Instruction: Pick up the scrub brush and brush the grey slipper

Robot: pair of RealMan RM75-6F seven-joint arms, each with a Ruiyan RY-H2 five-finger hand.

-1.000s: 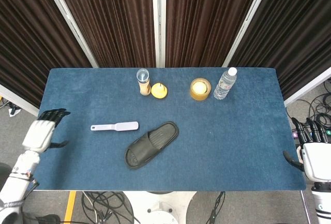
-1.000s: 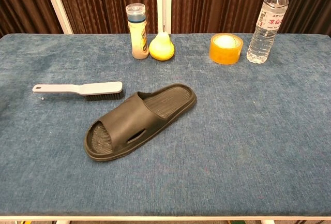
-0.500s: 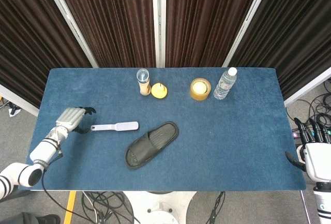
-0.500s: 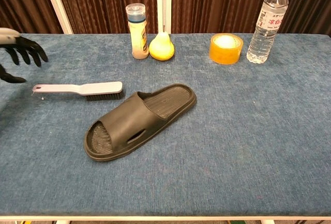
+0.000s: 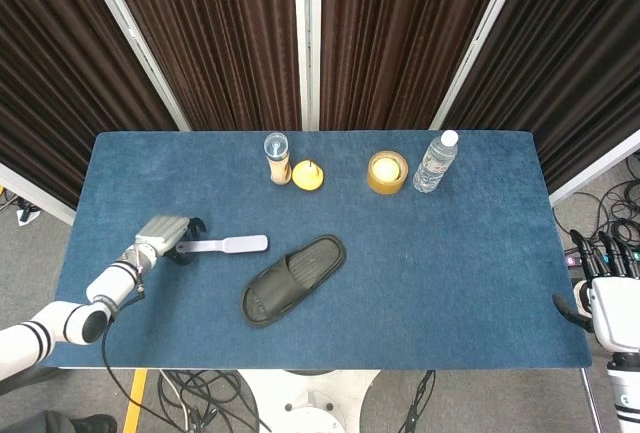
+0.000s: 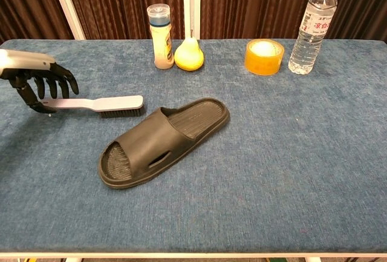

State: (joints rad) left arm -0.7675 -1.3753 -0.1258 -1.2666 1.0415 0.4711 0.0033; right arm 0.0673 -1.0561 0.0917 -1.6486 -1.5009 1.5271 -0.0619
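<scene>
Partly hidden brush handle under left hand, grasp unclear, right hand fingers spread, chest view omits it.

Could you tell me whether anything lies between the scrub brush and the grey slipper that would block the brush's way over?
Nothing visible does: only bare blue cloth lies between the scrub brush and the grey slipper. The left hand is at the brush's handle end.

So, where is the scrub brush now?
The scrub brush lies on the table's left side, just behind the grey slipper, its handle end under the left hand.
</scene>
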